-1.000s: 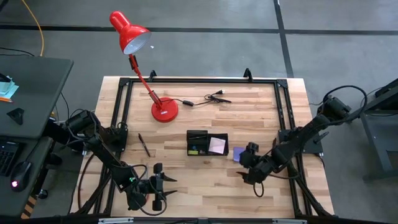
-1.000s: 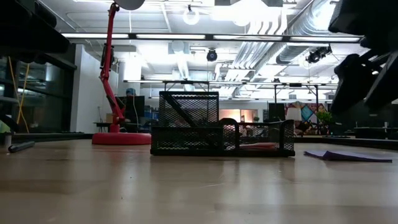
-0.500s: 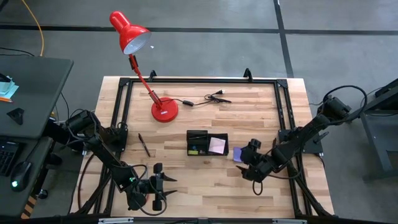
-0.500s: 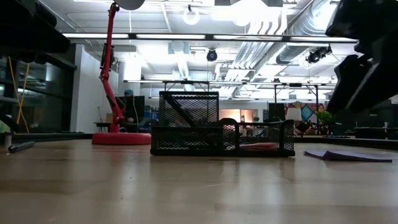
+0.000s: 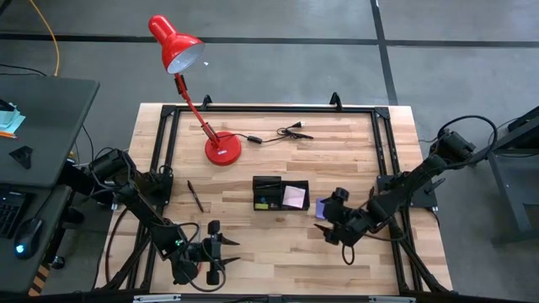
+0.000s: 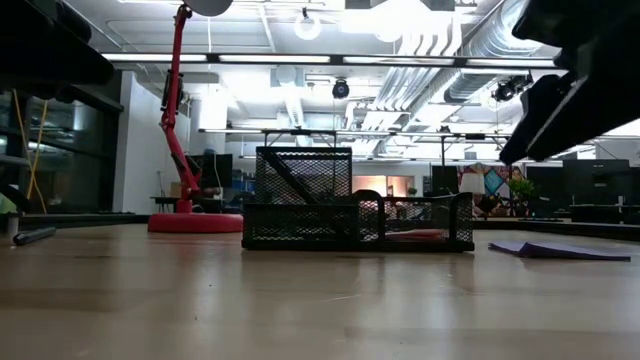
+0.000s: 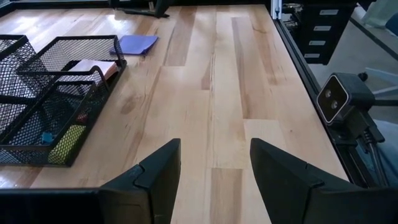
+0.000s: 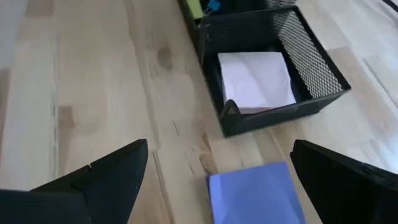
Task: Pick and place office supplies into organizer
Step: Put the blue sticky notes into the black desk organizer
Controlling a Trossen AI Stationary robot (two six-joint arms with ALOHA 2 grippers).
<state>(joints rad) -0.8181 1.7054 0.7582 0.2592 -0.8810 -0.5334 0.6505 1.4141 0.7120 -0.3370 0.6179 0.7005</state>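
Observation:
The black mesh organizer (image 5: 280, 194) stands mid-table, with a pale pink pad (image 8: 256, 81) lying in its right compartment. A purple sticky pad (image 8: 255, 193) lies flat on the table just right of the organizer. My right gripper (image 5: 328, 220) hovers open above it, one finger on each side, touching nothing. A thin black pen (image 5: 194, 195) lies to the left of the organizer. My left gripper (image 5: 221, 252) waits open near the front edge, pointing toward the table's right; its own view shows the organizer (image 7: 50, 93) and the purple pad (image 7: 138, 43).
A red desk lamp (image 5: 221, 150) stands at the back left, and a black cable with a plug (image 5: 282, 132) lies beside it. A black frame rail (image 5: 381, 143) runs around the tabletop. Bare wood lies between the two grippers along the front edge.
My right gripper has turned at the wrist while staying above the purple pad; in the low view its fingers now slant less steeply. The pad, the organizer and my left gripper have kept still.

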